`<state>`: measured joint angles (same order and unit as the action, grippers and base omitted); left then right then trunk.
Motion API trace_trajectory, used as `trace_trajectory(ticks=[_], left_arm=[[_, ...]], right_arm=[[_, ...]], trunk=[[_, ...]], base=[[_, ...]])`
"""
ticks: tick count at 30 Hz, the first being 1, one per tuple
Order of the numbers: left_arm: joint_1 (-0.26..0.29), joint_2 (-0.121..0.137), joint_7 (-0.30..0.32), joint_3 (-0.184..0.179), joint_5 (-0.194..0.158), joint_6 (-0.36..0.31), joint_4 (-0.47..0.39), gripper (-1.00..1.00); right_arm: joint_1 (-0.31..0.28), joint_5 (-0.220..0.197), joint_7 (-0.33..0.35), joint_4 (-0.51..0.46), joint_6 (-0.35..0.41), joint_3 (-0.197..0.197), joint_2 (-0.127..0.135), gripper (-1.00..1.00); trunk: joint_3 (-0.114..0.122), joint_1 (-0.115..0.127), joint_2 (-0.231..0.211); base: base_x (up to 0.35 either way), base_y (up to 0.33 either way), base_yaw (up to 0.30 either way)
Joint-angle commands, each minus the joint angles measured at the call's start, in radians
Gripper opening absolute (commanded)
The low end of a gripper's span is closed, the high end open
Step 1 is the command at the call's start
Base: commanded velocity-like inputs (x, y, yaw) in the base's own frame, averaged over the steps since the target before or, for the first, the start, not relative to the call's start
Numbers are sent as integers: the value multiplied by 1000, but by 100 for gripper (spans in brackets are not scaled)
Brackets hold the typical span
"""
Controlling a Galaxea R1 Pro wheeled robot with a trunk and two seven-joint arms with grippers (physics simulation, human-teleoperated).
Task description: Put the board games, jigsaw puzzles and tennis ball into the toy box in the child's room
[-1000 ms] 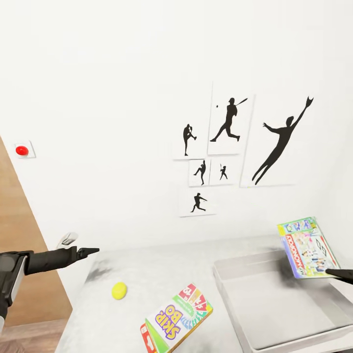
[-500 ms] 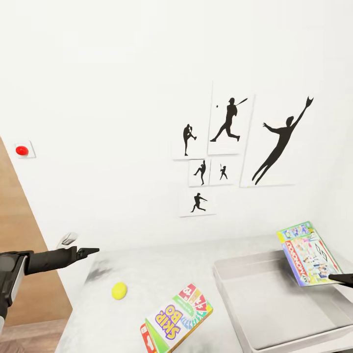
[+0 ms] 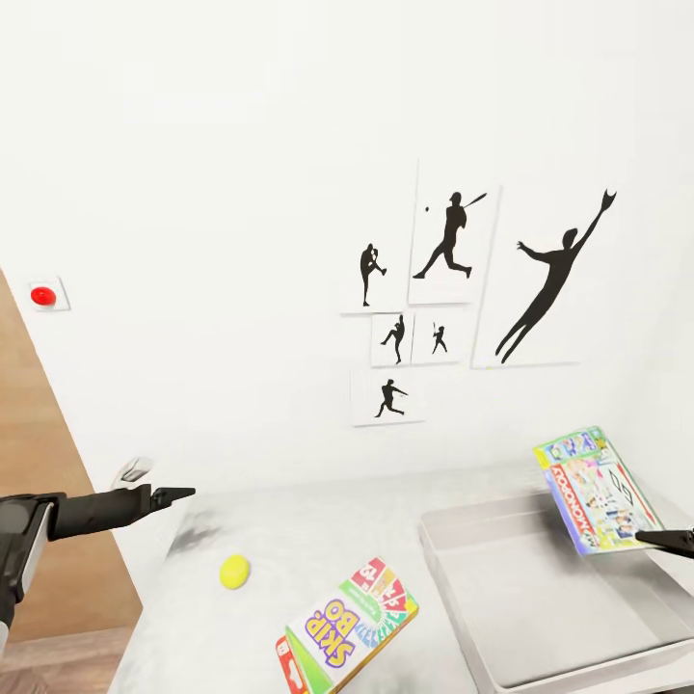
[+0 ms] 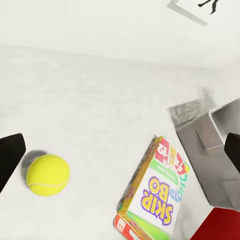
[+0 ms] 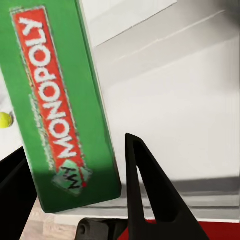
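Note:
My right gripper (image 3: 663, 536) (image 5: 75, 145) is shut on a green-blue Monopoly board game (image 3: 595, 490) (image 5: 55, 110), held tilted in the air over the far right part of the pale grey toy box (image 3: 540, 588) (image 5: 175, 100). The Skip-Bo board game (image 3: 347, 627) (image 4: 152, 192) lies on the table (image 3: 289, 540) just left of the toy box (image 4: 212, 145). The tennis ball (image 3: 234, 572) (image 4: 47, 175) (image 5: 5, 120) rests further left. My left gripper (image 3: 178, 495) (image 4: 122, 142) hovers open above the table's left end, over the ball, with nothing between its fingers.
A white wall with black baseball-player prints (image 3: 453, 289) stands right behind the table. A small red knob (image 3: 42, 295) sits on the wall at left, beside a wooden door (image 3: 39, 501). Something red (image 4: 220, 225) shows below the table edge.
The Monopoly box in my right gripper dipped slightly, then came back up and shifted a little left, changing its tilt. The left arm, ball and Skip-Bo box have not moved.

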<state>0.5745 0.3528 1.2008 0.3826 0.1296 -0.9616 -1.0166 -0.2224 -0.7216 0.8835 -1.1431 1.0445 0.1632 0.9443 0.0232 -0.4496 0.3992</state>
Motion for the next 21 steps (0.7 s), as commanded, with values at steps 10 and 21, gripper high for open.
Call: trace_trajectory(ticks=[10, 21], left_arm=[[-27, -4, 48, 2, 8, -8, -119, 100], [-62, -5, 149, 2, 10, -6, -174, 100]], right_arm=[[0, -13, 6, -10, 3, -8, -1, -100], [0, -14, 7, -4, 3, -8, 0, -100]], trunk=[[-11, 0, 1], [-16, 0, 1]], base=[[0, -14, 0], [-40, -161, 0]])
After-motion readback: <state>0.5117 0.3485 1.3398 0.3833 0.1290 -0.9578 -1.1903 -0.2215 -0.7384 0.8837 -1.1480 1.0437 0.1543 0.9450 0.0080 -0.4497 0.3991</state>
